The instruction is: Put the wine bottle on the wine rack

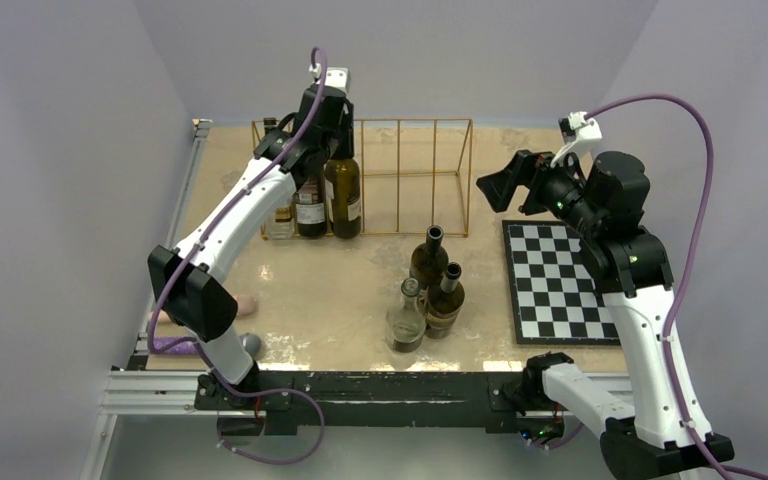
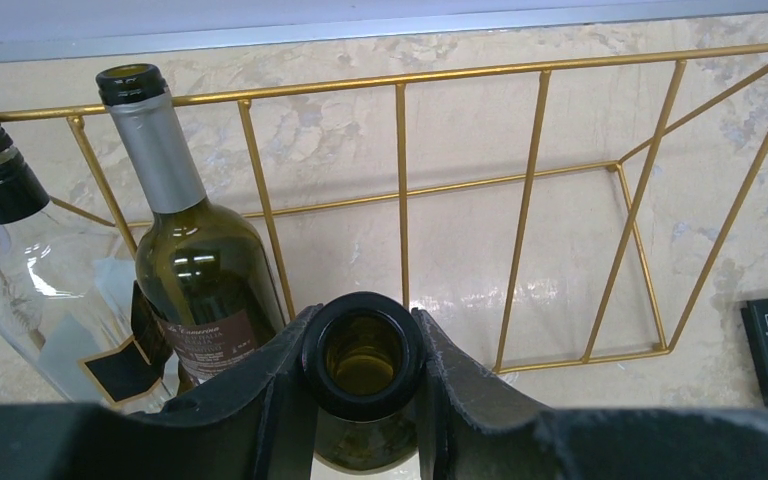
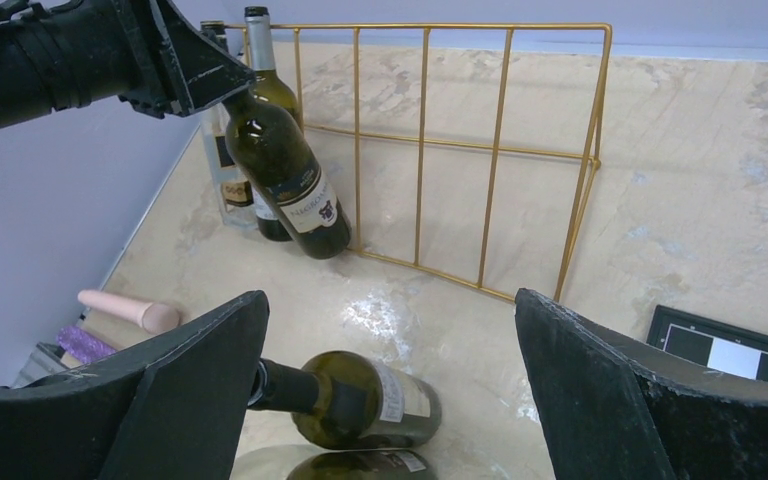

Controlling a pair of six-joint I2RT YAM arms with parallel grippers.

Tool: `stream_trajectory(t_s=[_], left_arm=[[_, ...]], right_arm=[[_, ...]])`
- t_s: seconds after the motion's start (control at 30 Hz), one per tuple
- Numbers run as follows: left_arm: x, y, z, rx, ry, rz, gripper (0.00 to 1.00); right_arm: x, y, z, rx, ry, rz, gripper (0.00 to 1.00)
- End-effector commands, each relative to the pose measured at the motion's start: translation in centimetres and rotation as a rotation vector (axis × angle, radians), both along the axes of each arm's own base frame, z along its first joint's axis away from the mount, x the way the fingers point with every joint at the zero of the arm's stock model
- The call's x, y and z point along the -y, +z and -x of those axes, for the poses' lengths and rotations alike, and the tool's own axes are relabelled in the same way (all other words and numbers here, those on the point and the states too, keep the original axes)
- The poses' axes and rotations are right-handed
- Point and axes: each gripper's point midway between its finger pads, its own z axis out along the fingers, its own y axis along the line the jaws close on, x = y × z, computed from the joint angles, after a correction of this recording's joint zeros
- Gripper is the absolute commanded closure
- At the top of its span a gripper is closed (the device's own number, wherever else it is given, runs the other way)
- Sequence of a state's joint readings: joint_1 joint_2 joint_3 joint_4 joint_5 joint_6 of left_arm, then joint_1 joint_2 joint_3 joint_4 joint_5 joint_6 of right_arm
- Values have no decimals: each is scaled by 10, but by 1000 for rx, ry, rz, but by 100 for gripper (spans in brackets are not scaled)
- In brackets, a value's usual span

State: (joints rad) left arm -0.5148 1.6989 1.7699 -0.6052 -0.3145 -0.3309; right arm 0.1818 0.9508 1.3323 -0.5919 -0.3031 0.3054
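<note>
The left pincer [image 2: 363, 335] is clamped on the neck of the wine bottle [image 3: 290, 170], one finger on either side just below its open mouth. The bottle leans at the left part of the wine rack [image 2: 401, 190], just beside two other bottles [image 2: 200, 270] standing there. The right pincer [image 3: 385, 300] hangs wide open above the counter [image 1: 320, 300], well apart from it.

My left black two-finger gripper [image 1: 336, 112] is closed on the neck of a dark green glass wine bottle [image 2: 362, 350], with one dark finger [image 2: 282, 395] pressing on each side of its mouth. My white left arm [image 1: 245, 205] reaches far forward, the elbow bent. My right black gripper [image 3: 388, 320] stands wide open and holds nothing. Its white arm [image 1: 650, 320] rises upright and the wrist turns toward my left side.
</note>
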Motion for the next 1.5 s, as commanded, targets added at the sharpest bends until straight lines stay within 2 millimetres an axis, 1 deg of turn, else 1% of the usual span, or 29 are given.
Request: stream_trajectory(t_s=[0.0,0.13,0.3,0.5,0.7,0.87,1.1,1.23,1.37,1.43,1.47], left_arm=[[0,52,-16,125,13,87,100],[-2,44,-20,106,13,87,100],[0,35,-24,73,-3,90,100],[3,21,-25,9,-20,86,100],[2,10,-30,-28,-14,70,100],[3,-4,-35,-56,-12,58,88],[3,-24,-48,-79,12,45,81],[-4,-34,-62,-79,54,38,81],[-4,-42,-80,-56,58,45,78],[-3,-45,-87,-44,56,43,72],[-4,-47,-90,-42,55,42,71]], right_arm=[[6,7,0,31,-21,23,1],[6,7,-1,31,-19,28,1],[7,6,-2,26,-24,32,1],[8,2,-3,17,-30,35,1],[7,-4,-4,2,-30,35,1],[9,-7,-4,-5,-39,37,1],[12,-6,-5,0,-55,41,1],[12,-5,-5,9,-62,37,1],[14,-4,-7,12,-72,37,1],[14,-2,-8,15,-75,36,1],[14,-2,-8,16,-78,35,1]])
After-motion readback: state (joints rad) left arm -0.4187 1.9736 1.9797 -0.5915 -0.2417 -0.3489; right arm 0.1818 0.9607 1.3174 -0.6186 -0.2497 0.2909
